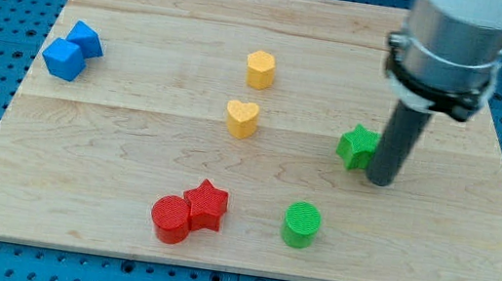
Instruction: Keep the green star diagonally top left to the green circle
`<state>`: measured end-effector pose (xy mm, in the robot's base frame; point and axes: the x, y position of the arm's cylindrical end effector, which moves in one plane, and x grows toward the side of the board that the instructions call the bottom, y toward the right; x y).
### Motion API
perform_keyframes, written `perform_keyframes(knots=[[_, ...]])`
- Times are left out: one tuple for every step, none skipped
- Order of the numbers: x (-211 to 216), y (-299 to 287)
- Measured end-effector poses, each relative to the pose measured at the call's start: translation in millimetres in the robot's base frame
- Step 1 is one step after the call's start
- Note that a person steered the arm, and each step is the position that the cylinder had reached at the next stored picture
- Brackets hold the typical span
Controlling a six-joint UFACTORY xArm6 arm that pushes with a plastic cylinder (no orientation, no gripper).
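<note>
The green star (357, 146) is a small, ridged, bright green block sitting right of the board's centre, and the green circle (301, 224) — a short cylinder of the same green — lies below it and a little to the view's left, well apart from it. So the star sits up and to the right of the circle. My tip (380, 181) is down on the board (109, 170) just beside the star's right edge, touching or nearly so; I cannot tell which. It is a bare rod with no fingers to open or close. I can read no writing anywhere. Between star and circle nothing stands. Further left are a yellow heart (242, 118) and a yellow hexagon (260, 68); a red circle (171, 219) touches a red star (206, 203) near the bottom, and a blue cube and a blue triangle touch at the far left.
</note>
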<state>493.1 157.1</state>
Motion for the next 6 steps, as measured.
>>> perform_keyframes(knots=[[-30,17],[-34,-9],[-40,-29],[-44,-48],[-50,-51],[-22,-80]])
